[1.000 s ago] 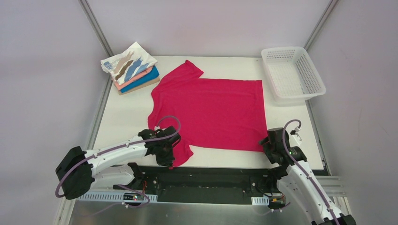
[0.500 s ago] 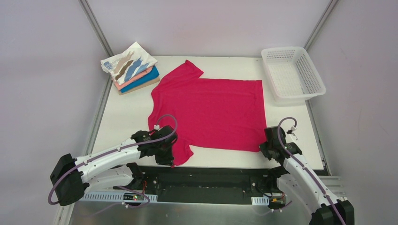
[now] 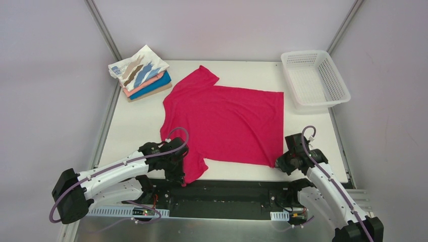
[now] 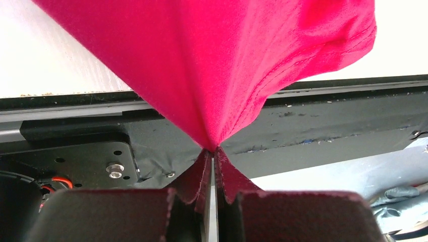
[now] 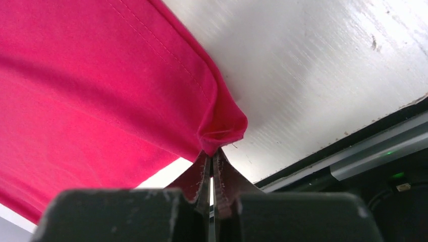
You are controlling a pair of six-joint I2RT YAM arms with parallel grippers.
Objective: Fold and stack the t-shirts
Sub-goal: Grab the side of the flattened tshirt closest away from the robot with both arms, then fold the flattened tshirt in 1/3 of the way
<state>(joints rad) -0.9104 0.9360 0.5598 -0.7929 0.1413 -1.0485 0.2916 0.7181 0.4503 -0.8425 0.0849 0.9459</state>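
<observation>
A crimson-pink t-shirt lies spread across the white table, neck to the left. My left gripper is shut on its near sleeve at the table's front edge; in the left wrist view the cloth fans up from the pinched tips. My right gripper is shut on the near hem corner, and the right wrist view shows that corner bunched at the tips. A stack of folded t-shirts sits at the back left, a white streaked one on top.
A white mesh basket stands at the back right corner. The black mounting rail with the arm bases runs along the near edge. Frame posts and grey walls close in both sides.
The right gripper closed on the shirt's near hem corner and pulled it slightly toward me. The left gripper drew the sleeve a little nearer; the shirt's near edge shifted and wrinkled.
</observation>
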